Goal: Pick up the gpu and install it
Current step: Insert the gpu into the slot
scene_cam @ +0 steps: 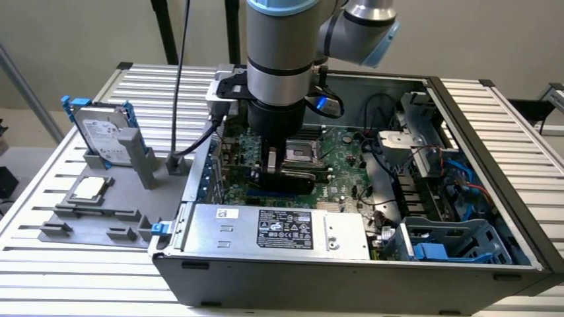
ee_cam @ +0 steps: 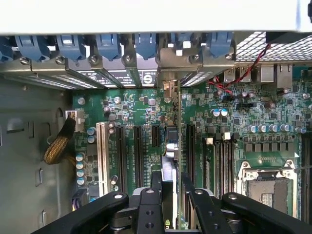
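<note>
The gpu (scene_cam: 291, 179) hangs edge-down inside the open computer case (scene_cam: 493, 132), its black face showing, just above the green motherboard (scene_cam: 339, 148). My gripper (scene_cam: 280, 168) is shut on its upper edge. In the wrist view the gpu (ee_cam: 169, 146) appears edge-on as a thin strip between my black fingers (ee_cam: 148, 204), running toward the rear slot openings. Its silver end bracket (ee_cam: 168, 90) sits close to the blue slot clips (ee_cam: 146, 46). The card lines up over a long black expansion slot; whether it touches the slot is hidden by the card itself.
More black slots (ee_cam: 119, 156) and a white one (ee_cam: 102, 156) lie beside the card, and the CPU socket (ee_cam: 265, 187) is nearby. A power supply (scene_cam: 282, 228) and blue drive cage (scene_cam: 450, 241) fill the case front. The grey holder outside carries a hard drive (scene_cam: 102, 135) and CPU chip (scene_cam: 90, 188).
</note>
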Available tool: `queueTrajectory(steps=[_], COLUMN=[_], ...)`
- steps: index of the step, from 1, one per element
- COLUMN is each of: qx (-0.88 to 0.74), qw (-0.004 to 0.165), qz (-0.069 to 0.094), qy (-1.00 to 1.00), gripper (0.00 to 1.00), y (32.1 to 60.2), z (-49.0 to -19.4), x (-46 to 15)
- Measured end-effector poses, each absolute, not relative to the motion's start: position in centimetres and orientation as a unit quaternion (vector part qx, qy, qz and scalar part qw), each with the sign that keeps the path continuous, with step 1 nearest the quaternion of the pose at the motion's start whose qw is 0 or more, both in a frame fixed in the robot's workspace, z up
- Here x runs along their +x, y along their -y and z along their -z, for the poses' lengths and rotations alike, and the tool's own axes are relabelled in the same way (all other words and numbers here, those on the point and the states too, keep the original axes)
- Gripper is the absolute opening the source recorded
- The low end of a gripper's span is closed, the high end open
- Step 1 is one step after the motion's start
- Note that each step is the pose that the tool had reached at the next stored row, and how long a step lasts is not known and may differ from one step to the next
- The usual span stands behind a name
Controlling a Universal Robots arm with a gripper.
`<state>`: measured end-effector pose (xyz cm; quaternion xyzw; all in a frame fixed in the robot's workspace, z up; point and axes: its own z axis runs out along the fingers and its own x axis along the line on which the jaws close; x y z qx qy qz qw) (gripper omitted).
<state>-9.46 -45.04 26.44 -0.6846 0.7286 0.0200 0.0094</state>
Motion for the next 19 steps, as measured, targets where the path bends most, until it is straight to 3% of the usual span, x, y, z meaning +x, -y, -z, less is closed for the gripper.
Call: queueTrajectory(steps=[19], qx=[-0.686], qw=[0.011], qz=[-0.018], qy=[-0.727], gripper=[0.27], y=[44.71], z=[-26.0], x=[-9.8])
